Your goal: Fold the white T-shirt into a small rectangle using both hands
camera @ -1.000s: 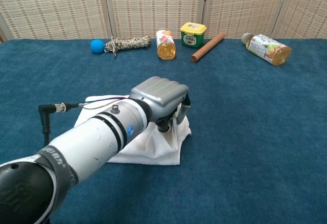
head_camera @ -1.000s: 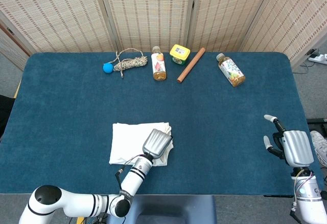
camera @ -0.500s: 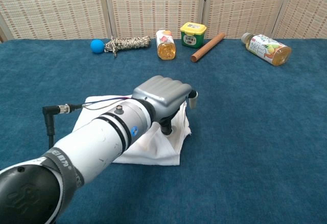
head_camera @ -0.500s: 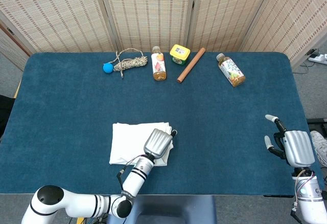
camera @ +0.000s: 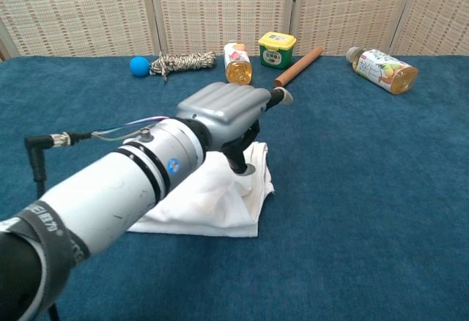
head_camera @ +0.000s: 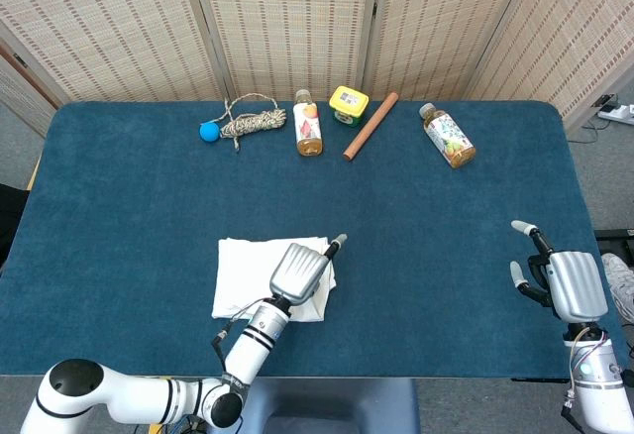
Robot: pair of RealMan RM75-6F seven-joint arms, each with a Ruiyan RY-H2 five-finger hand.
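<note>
One dark blue carpeted table (head_camera: 129,206) stands before woven-cane folding screens (head_camera: 287,18). Near its front edge, left of centre, lies the white cotton T-shirt (head_camera: 248,273), folded into a rumpled rectangle. Left hand (head_camera: 300,272) hovers over its right edge, fingers spread, holding nothing. Right hand (head_camera: 565,283) at far right, fingers apart.

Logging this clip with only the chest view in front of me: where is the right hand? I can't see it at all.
Observer: In the head view, the right hand sits near the right edge of the table, far from the T-shirt, fingers apart and holding nothing.
Reviewer: The arm hides the shirt's left side. How does it look there?
Observer: From above it lies as a compact, roughly square stack; the left hand is over its right edge only.
</note>
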